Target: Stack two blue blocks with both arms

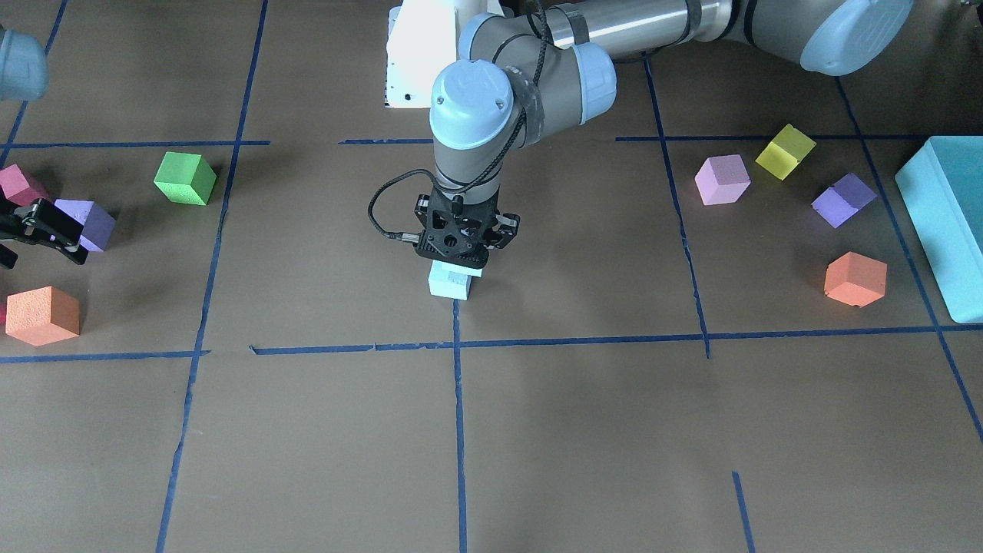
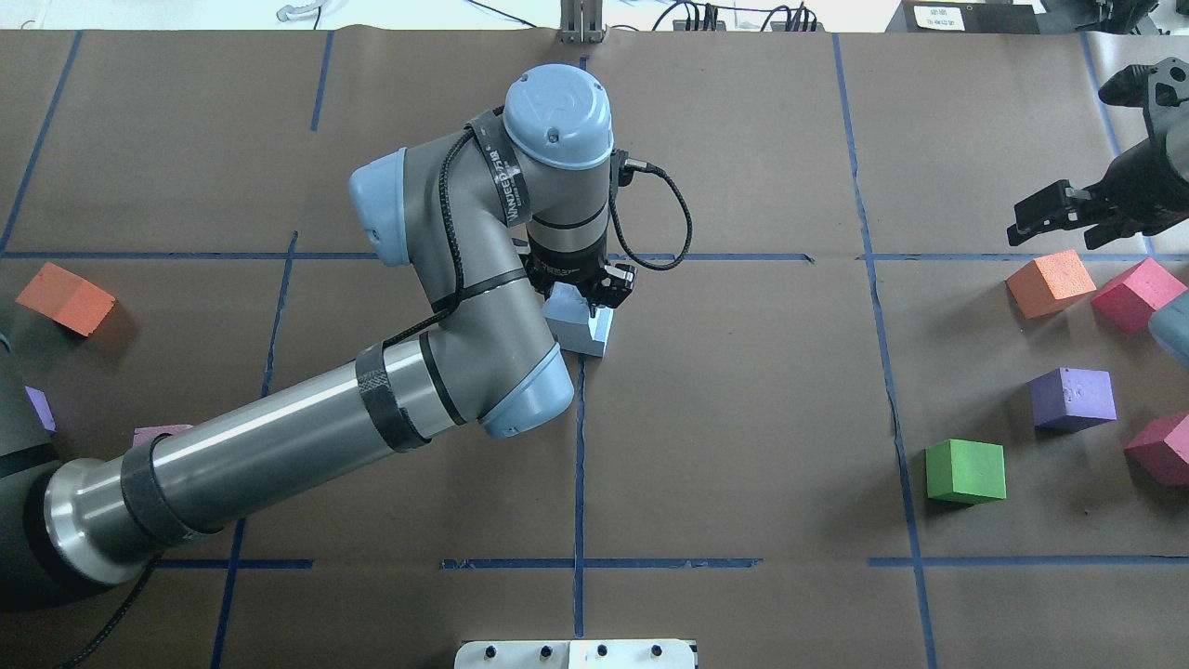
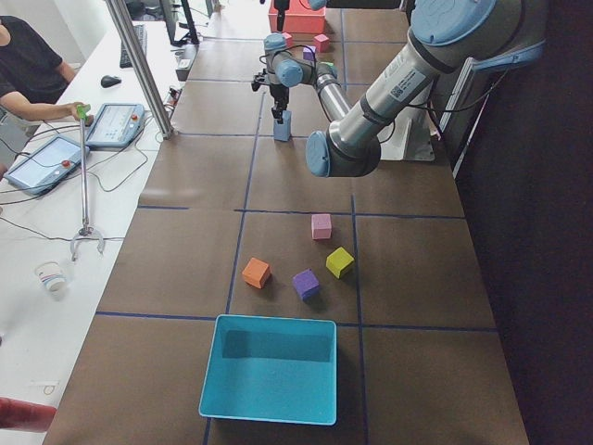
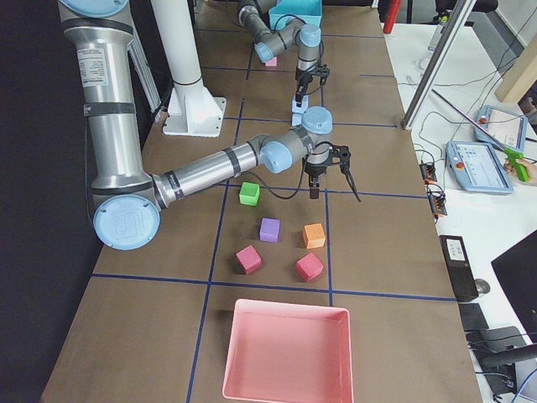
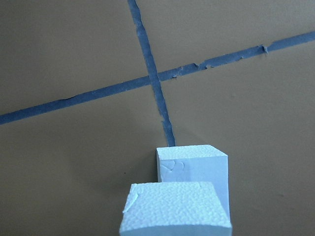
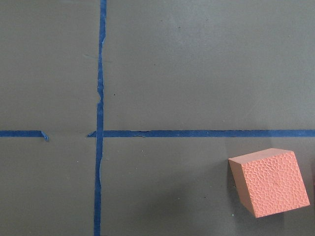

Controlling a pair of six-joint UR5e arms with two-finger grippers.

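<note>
My left gripper (image 1: 463, 252) stands at the middle of the table, shut on a pale blue block (image 5: 174, 209). It holds that block on, or just above, the second blue block (image 1: 449, 286), which rests on the table at a tape crossing. In the left wrist view the lower block (image 5: 197, 167) sits slightly offset behind the held one. Both blocks (image 2: 587, 336) show in the overhead view under the wrist. My right gripper (image 2: 1059, 223) is open and empty at the far right, above an orange cube (image 6: 269, 182).
Green (image 2: 966, 471), purple (image 2: 1073, 398), orange (image 2: 1050, 282) and magenta (image 2: 1138, 293) cubes lie near my right gripper. Pink (image 1: 722, 179), yellow (image 1: 785, 151), purple (image 1: 843, 200) and orange (image 1: 855, 278) cubes lie on the left arm's side beside a teal bin (image 1: 944, 223). A pink bin (image 4: 285, 353) stands at the right end.
</note>
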